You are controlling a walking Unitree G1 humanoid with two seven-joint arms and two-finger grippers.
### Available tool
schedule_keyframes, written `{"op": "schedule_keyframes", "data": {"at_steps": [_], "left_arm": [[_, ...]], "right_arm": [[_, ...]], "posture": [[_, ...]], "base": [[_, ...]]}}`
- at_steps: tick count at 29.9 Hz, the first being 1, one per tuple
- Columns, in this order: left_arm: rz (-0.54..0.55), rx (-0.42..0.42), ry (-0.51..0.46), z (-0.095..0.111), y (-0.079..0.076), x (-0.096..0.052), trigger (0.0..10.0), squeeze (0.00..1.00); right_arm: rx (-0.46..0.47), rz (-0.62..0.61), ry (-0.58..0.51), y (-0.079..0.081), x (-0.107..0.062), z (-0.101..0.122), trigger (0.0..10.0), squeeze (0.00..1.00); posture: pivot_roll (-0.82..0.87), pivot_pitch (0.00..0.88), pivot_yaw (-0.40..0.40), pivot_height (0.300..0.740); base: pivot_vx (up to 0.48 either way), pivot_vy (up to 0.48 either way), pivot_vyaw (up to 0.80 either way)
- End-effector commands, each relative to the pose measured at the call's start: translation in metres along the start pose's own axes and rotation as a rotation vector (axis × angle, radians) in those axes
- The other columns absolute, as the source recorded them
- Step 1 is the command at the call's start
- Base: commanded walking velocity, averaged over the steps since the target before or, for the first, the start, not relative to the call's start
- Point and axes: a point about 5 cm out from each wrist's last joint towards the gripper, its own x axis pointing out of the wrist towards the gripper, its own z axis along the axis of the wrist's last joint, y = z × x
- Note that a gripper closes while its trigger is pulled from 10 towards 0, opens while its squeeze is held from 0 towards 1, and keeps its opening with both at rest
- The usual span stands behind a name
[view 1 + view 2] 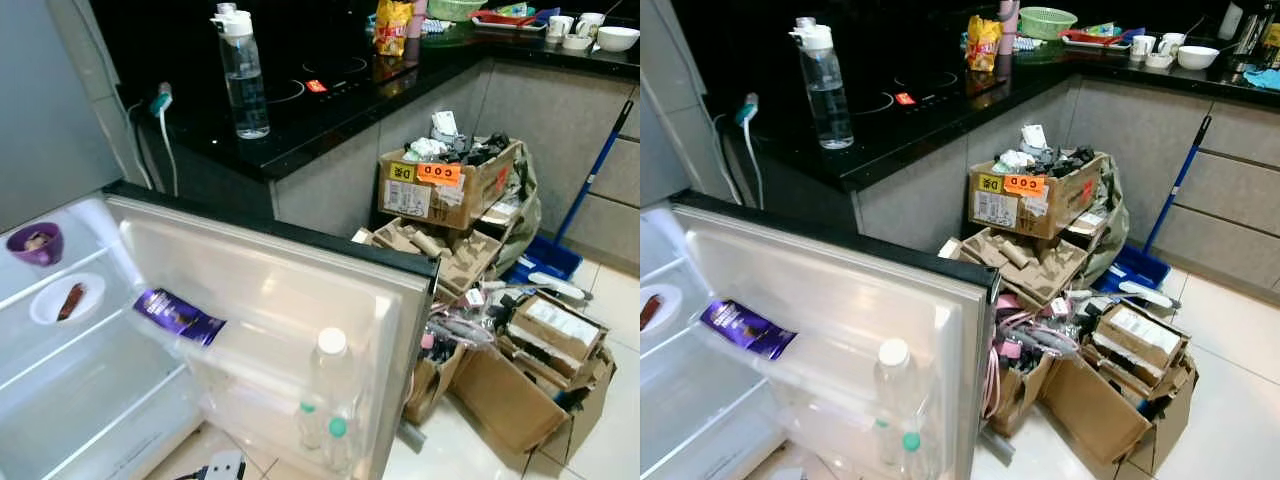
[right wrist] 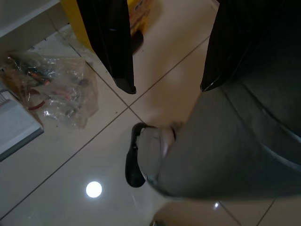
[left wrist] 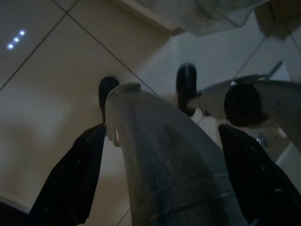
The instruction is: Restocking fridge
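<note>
Beside the open fridge door [image 1: 270, 290], head bent down toward it. Door shelf holds a purple packet [image 1: 178, 316] at its inner end and, lower and toward the door's outer edge, a white-capped bottle [image 1: 331, 372] with two smaller green-capped ones just beside it. Inside the fridge, left of the door: purple bowl [image 1: 35, 243] on the upper shelf, white plate [image 1: 67, 297] with a brown item below it.

Likely stock to load: clear water bottle [image 1: 241, 72], upright on the black counter [image 1: 330, 95] behind and above the door's top edge. Long axis vertical. Cluttered cardboard boxes [image 1: 447, 180] stand on the floor to the door's right.

My left gripper [image 3: 148, 89] hangs low, pointed at floor tiles, fingers apart, holding nothing. My right gripper [image 2: 167, 87] likewise hangs over the tiled floor, fingers spread and empty; a crumpled plastic bag [image 2: 51, 92] lies on the floor near it.

Judgement: nothing grasped yet. The bottle stands beyond the door, up and slightly left of centre, so the left arm looks nearer; a side-on grip across its upright body would suit. The door lies between me and the counter, so the reach must go over its top edge.
</note>
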Motion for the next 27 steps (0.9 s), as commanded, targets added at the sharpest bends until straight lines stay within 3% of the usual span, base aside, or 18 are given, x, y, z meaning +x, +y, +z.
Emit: {"op": "schedule_keyframes", "data": {"at_steps": [1,27], "left_arm": [[0.002,0.004,0.028,-0.0063,-0.0003,-0.0005,10.0,0.00],[0.047,-0.004,0.016,-0.0029,0.0079,-0.0034,10.0,0.00]], "right_arm": [[-0.018,-0.006,-0.013,-0.0019,0.0004,0.0060,10.0,0.00],[-0.034,-0.009,-0.004,-0.0033,-0.0003,0.0047,10.0,0.00]], "posture": [[-0.07,0.000,-0.002,0.740],[-0.07,0.000,-0.004,0.740]], "base": [[-0.337,0.000,0.00],[-0.011,0.000,0.00]]}}
